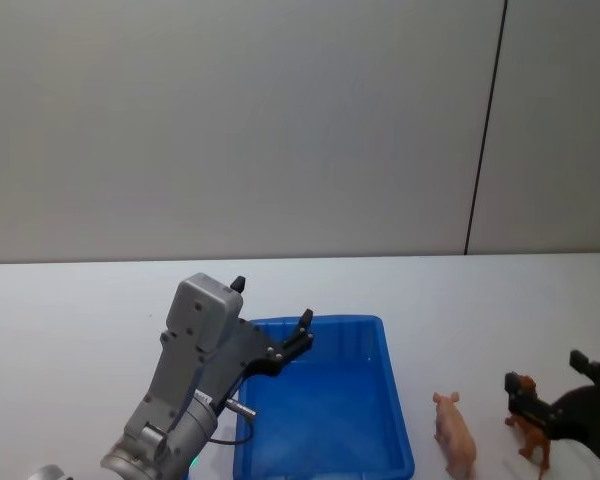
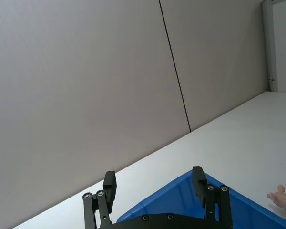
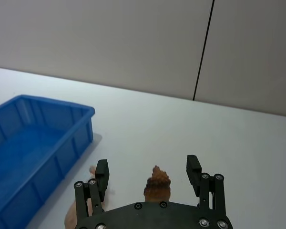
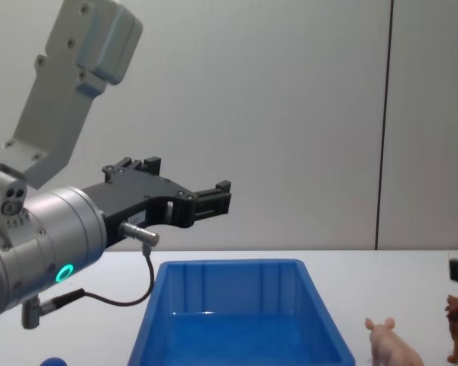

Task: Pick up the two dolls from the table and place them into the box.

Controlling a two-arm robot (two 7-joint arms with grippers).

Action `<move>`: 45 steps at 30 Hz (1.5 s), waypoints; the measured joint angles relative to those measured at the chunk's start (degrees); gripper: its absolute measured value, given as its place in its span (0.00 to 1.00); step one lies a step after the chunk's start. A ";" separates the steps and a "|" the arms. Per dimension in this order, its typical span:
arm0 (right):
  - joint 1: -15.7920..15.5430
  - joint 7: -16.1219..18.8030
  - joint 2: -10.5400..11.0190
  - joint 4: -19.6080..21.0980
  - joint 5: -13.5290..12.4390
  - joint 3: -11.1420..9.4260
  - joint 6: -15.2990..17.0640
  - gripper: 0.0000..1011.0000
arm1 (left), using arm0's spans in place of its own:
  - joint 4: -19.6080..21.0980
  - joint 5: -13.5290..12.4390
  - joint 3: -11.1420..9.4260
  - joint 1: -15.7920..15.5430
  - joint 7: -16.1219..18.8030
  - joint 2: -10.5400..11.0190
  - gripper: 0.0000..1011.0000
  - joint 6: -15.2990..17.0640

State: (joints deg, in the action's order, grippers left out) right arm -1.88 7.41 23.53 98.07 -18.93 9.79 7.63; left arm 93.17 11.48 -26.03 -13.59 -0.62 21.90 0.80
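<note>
The white table (image 1: 80, 300) runs back to a grey wall and carries everything. The blue box (image 1: 330, 410) sits by the table's near edge, around its middle, with its long side pointing away from the robot. The left arm reaches up over the near left corner of the box. The left gripper (image 2: 153, 174) hangs in the air above the box's far left corner, its two black fingers spread wide with nothing between them. The right gripper (image 3: 148, 165) is low over the table toward the near right corner, well apart from the box. Its fingers are also spread, one on each side of the lion (image 1: 528, 415), and they do not visibly touch it. The pink pig (image 1: 455, 435) stands on the table between the box's right wall and the lion, near both, with its snout facing the far edge. The brown lion stands upright just beside the pig, on the pig's right. A small blue ball (image 4: 53, 363) lies by the near edge, to the left of the box.
</note>
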 joint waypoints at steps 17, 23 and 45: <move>0.09 1.23 -0.05 -4.08 -1.74 -0.23 4.28 0.99 | 0.00 0.00 0.00 0.00 0.00 0.00 0.99 0.00; 0.78 1.63 -0.65 -6.06 -2.61 -0.02 5.67 0.99 | 0.00 0.00 0.00 0.00 0.00 0.00 0.99 0.00; 3.33 2.05 -2.58 -11.04 -4.88 0.41 7.87 0.45 | 0.00 0.00 0.00 0.00 0.00 0.00 0.99 0.00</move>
State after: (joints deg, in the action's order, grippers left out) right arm 1.45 9.46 20.95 87.04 -23.81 10.20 15.50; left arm 93.17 11.48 -26.02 -13.59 -0.62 21.90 0.80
